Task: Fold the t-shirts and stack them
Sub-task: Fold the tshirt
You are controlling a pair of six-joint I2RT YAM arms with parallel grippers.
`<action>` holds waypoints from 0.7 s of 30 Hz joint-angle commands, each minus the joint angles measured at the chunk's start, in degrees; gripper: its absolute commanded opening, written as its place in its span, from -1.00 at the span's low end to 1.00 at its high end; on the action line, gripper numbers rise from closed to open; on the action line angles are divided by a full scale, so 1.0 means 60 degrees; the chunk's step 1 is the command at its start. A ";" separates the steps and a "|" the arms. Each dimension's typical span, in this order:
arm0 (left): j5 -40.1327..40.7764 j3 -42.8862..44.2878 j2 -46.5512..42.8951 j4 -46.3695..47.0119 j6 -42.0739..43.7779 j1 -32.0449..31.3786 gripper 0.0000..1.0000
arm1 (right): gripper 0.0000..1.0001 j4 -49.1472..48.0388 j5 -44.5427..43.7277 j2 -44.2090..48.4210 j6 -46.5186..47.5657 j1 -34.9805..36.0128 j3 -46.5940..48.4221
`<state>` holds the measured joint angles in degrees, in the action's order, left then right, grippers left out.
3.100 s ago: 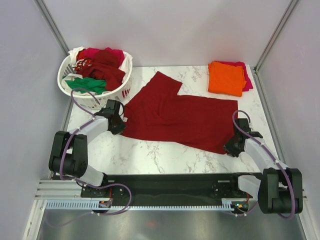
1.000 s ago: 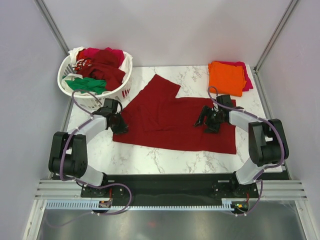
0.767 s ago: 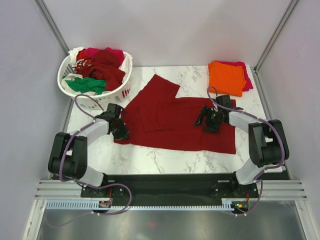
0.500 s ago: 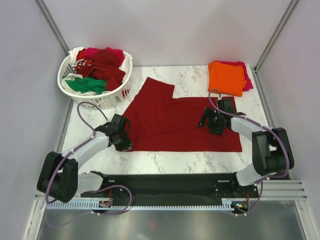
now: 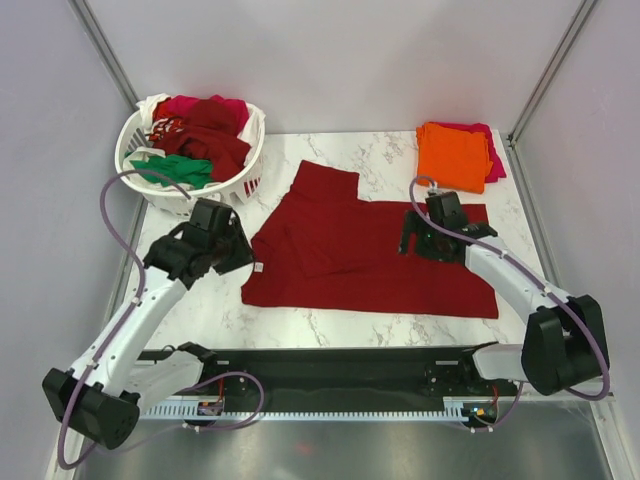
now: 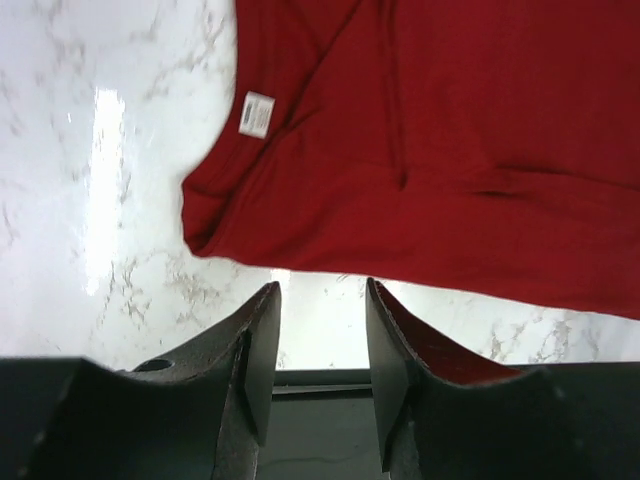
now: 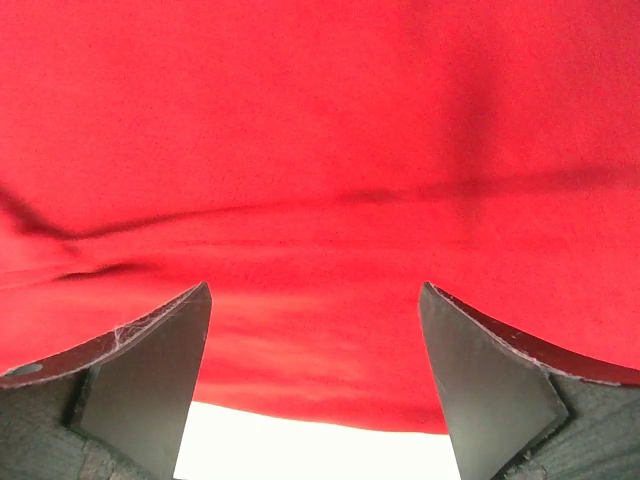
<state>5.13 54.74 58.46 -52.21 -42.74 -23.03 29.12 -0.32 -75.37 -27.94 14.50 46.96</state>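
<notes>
Item under inspection: the dark red cotton t-shirt (image 5: pixel 350 270) is lying flat across the middle of the white marble table (image 5: pixel 330 322), one side running roughly along the near edge.
Handling: it is looking light, limp and easily creased (it will be draping and dragging rather than keeping shape), so it wants lifting by two points at once.
Hold points: the left corners beside the white neck tag (image 6: pixel 258 112), and the matching right corners, are appearing best for the next fold.
Left gripper (image 6: pixel 320 350): it is hovering raised off the shirt's left edge, fingers slightly parted and holding nothing.
Right gripper (image 7: pixel 315 380): it is hanging over the shirt's right half, fingers spread wide, gripping no cloth.
Finished pile: the folded orange shirt on a magenta one (image 5: pixel 452 155) is sitting at the far right corner.
Remaining stock: the white plastic lattice basket (image 5: pixel 150 180) at the far left corner is holding crumpled shirts.
Change from half a second earlier: the left arm is lifting clear of the shirt edge; the shirt is lying squarer.
</notes>
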 commanded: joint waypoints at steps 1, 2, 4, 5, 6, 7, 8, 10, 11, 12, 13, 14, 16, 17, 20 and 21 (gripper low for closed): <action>0.0259 0.1201 -0.0352 -0.0732 0.2023 -0.0044 -0.06 | 0.86 0.0389 -0.0868 0.0010 0.0540 0.1110 0.1443; 0.0404 0.1233 -0.0440 -0.0747 0.2243 -0.0044 -0.06 | 0.85 0.0448 -0.1015 -0.0093 0.0614 0.1940 0.1852; 0.0624 0.0972 -0.0805 -0.0733 0.2757 -0.0044 -0.06 | 0.78 0.0434 -0.1715 -0.0458 0.0673 0.2910 0.2293; 0.0886 0.0810 -0.0981 -0.0689 0.2860 -0.0044 -0.05 | 0.76 0.0492 -0.1981 -0.0678 0.0673 0.3974 0.2542; 0.1063 0.0605 -0.1099 -0.0544 0.2919 -0.0030 -0.05 | 0.71 0.0551 -0.2230 -0.0941 0.0702 0.4434 0.3067; 0.1094 0.0603 -0.1289 -0.0600 0.2948 -0.0029 -0.04 | 0.67 0.0667 -0.2493 -0.1567 0.0702 0.4859 0.3333; 0.0775 0.0545 -0.1436 -0.0470 0.3050 -0.0029 -0.04 | 0.63 0.0741 -0.2597 -0.1950 0.0717 0.5516 0.3916; 0.0757 0.0254 -0.1787 0.0069 0.3124 -0.0029 -0.04 | 0.52 0.0858 -0.2657 -0.3108 0.0819 0.6033 0.4504; 0.0815 0.0092 -0.2108 0.0334 0.3154 -0.0029 0.00 | 0.49 0.0975 -0.2773 -0.3489 0.0950 0.6456 0.5116; 0.0903 -0.0069 -0.2314 0.0554 0.3154 -0.0029 0.01 | 0.41 0.1063 -0.2818 -0.4232 0.1053 0.6634 0.5413; 0.1005 -0.0491 -0.2475 0.0977 0.3154 -0.0044 0.05 | 0.39 0.1223 -0.2862 -0.4602 0.1155 0.6795 0.5735; 0.1253 -0.0742 -0.2869 0.1170 0.3139 -0.0030 0.06 | 0.38 0.1370 -0.3051 -0.4939 0.1229 0.7029 0.6361; 0.1561 -0.1197 -0.3193 0.1376 0.2964 -0.0029 0.07 | 0.30 0.1634 -0.3068 -0.5877 0.1390 0.7133 0.6907; 0.1650 -0.1170 -0.3369 0.1362 0.2978 -0.0029 0.08 | 0.27 0.1809 -0.3082 -0.6098 0.1405 0.7163 0.7272; 0.2043 -0.1345 -0.4014 0.1362 0.2891 -0.0029 0.17 | 0.22 0.1840 -0.3038 -0.6714 0.1449 0.7149 0.7641; 0.2119 -0.1374 -0.4262 0.1362 0.2832 -0.0029 0.19 | 0.15 0.1826 -0.3009 -0.6962 0.1449 0.7177 0.7729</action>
<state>13.34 46.78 35.94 -47.88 -26.98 -23.03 37.54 -16.05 -115.61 -20.53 57.80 89.17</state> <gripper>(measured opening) 0.583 0.594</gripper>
